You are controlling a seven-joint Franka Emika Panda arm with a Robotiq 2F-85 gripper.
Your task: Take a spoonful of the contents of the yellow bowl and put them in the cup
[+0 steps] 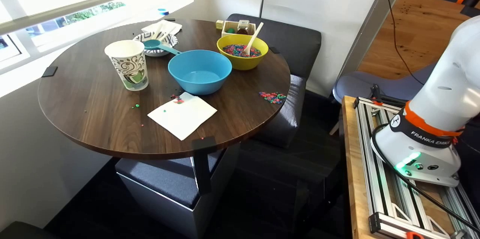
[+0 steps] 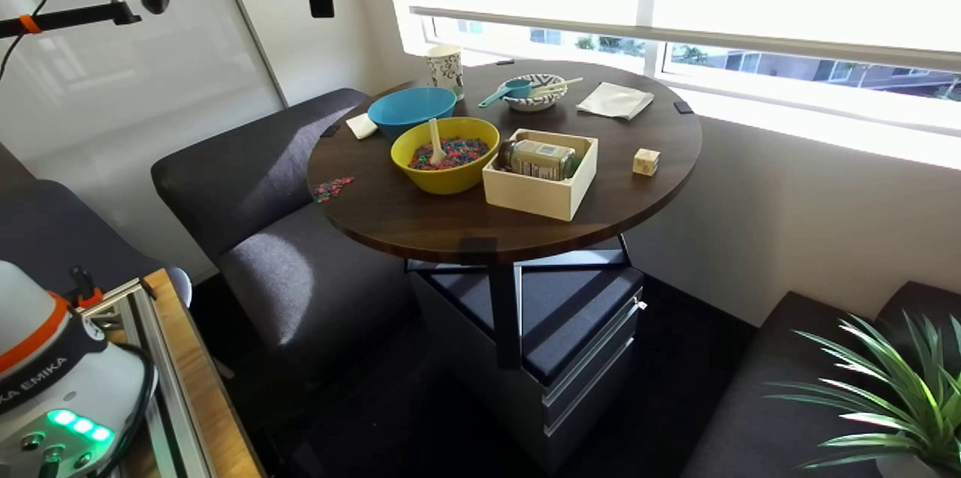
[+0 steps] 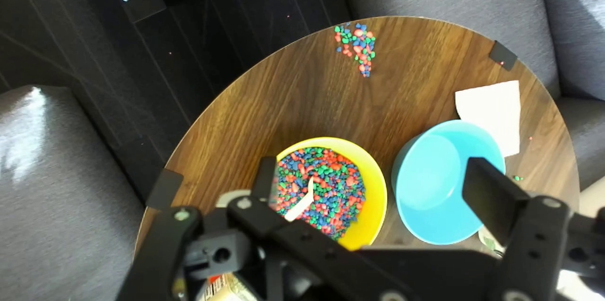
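The yellow bowl (image 1: pixel 244 63) (image 2: pixel 444 182) (image 3: pixel 372 206) holds small red, blue and green pebbles (image 1: pixel 235 49) (image 2: pixel 465 151) (image 3: pixel 331 183). A pale spoon (image 1: pixel 254 39) (image 2: pixel 435 140) (image 3: pixel 301 205) stands tilted in them, its handle rising above the rim. The paper cup (image 1: pixel 130 67) (image 2: pixel 447 73) is white with a brown and green print and stands upright; its inside is hidden. In the wrist view a sliver of it (image 3: pixel 489 240) shows behind the right finger. My gripper (image 3: pixel 373 171) is open and empty above the yellow and blue bowls.
A blue bowl (image 1: pixel 200 75) (image 2: pixel 402 109) (image 3: pixel 435 183) stands between yellow bowl and cup. A wooden box (image 2: pixel 537 193) with a jar stands beside the yellow bowl. A patterned bowl (image 2: pixel 534 101) holds a blue scoop and utensils. Spilled pebbles (image 1: pixel 273 97) lie near the table edge.
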